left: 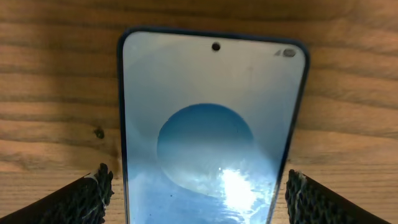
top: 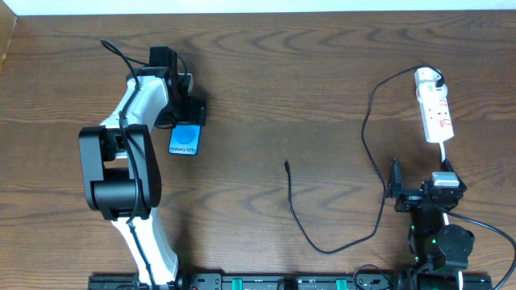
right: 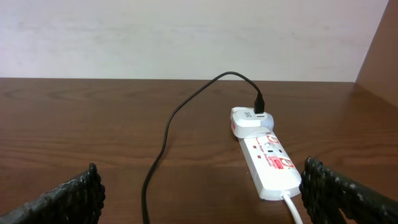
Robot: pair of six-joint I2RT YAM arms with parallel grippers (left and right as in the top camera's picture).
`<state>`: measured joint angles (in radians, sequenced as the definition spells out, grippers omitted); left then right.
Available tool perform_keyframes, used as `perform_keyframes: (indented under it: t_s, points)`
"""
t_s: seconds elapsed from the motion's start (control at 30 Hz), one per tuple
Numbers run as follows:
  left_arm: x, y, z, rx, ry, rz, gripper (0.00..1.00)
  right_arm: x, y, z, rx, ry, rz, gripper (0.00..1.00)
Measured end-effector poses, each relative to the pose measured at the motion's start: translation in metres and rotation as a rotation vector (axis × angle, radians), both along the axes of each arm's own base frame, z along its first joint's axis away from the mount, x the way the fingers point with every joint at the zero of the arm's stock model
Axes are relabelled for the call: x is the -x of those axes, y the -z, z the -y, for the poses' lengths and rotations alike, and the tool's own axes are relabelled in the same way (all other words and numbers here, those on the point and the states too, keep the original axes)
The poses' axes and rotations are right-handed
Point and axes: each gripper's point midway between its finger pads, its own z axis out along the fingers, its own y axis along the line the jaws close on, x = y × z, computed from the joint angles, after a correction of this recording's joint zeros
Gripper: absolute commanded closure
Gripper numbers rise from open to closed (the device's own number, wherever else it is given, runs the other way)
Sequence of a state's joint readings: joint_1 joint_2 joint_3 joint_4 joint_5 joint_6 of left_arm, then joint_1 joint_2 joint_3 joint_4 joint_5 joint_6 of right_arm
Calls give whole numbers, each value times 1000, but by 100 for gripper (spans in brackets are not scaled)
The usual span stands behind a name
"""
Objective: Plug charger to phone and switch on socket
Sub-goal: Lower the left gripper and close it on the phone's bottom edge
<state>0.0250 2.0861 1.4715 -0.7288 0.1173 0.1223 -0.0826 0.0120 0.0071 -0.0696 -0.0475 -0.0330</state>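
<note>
The phone [top: 185,139] lies flat on the wooden table with its blue screen up. In the left wrist view the phone [left: 211,124] fills the middle of the frame. My left gripper [top: 185,121] is open and low over the phone's far end. Its fingers [left: 199,186] sit either side of the phone's edges with small gaps. The charger cable [top: 364,137] loops from a white plug [top: 428,78] to its free tip [top: 287,165], which lies loose mid-table. The socket [top: 438,114] lies at the far right with the plug at its far end. My right gripper [top: 419,184] is open and empty just short of the socket [right: 270,165], with the cable [right: 166,134] ahead between its fingers [right: 202,186].
The socket's white cord [right: 293,208] runs back under my right arm. A pale wall [right: 186,37] borders the table's far edge. A black mounting rail [top: 266,282] runs along the front edge. The left arm's body [top: 121,173] stands over the table's left part.
</note>
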Motion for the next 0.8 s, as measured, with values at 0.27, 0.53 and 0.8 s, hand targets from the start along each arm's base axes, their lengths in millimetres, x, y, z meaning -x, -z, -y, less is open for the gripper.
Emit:
perform_keyframes:
  t_s: [0.27, 0.53, 0.8]
  points:
    - [5, 8, -2, -13, 7, -9, 9, 0, 0, 0, 0, 0, 0, 1]
    - [5, 9, -4, -35, 8, -6, 9, 0, 0, 0, 0, 0, 0, 1]
    - [5, 10, -5, -43, 9, -4, 10, 0, 0, 0, 0, 0, 0, 1]
